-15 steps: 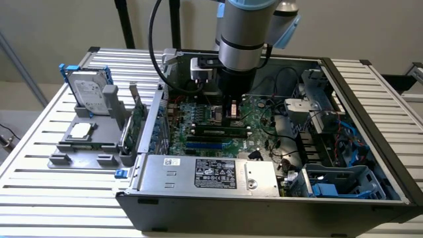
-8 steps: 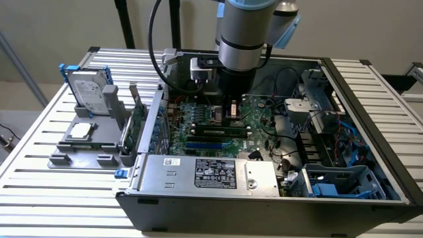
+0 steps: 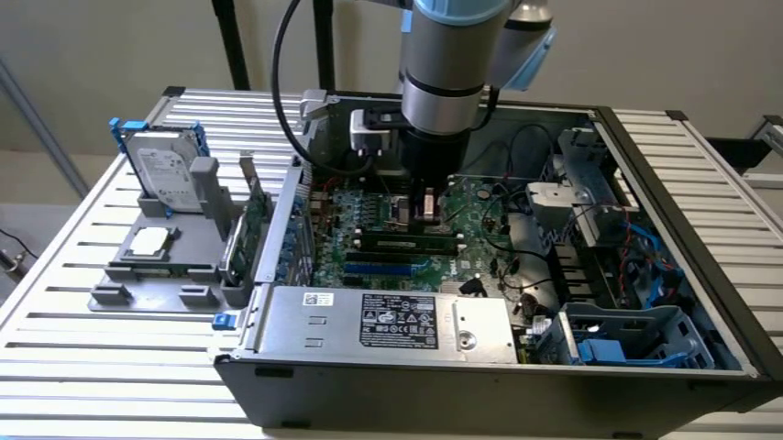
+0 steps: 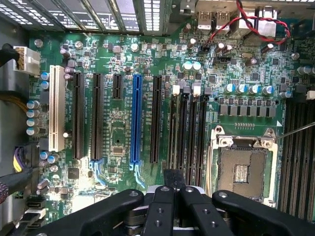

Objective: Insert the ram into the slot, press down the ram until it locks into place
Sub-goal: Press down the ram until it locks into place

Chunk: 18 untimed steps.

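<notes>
The ram (image 3: 404,241) looks stood in its slot (image 3: 362,246), centre of the exterior view, so the pressing step seems in hand. Its long axis runs across that frame, left to right, edge up. The gripper (image 3: 428,213) hovers just above, fingers (image 4: 162,206) pressed together, pinching nothing I can make out. Locking calls for 1 straight, even downward push.
</notes>
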{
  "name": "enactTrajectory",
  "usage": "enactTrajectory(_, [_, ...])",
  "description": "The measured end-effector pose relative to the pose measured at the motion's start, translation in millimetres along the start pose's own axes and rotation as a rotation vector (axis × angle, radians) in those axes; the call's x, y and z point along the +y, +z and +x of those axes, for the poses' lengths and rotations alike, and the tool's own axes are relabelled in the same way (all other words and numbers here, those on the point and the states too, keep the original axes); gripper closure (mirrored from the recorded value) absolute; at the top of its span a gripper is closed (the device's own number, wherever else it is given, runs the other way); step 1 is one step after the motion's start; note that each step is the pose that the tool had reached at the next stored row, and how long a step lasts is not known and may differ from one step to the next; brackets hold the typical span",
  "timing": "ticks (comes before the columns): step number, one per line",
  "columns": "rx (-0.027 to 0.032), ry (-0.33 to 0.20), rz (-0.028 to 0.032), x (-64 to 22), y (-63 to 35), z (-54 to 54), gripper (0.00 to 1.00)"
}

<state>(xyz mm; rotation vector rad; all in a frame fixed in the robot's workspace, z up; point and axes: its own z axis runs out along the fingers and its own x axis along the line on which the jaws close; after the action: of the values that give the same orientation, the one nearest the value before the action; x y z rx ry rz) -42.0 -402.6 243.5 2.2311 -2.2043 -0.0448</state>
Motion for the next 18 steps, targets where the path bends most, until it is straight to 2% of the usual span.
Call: enactTrajectory(18, [0.0001,0.032,0.0004,0.4,19.4,-1.1,0.89])
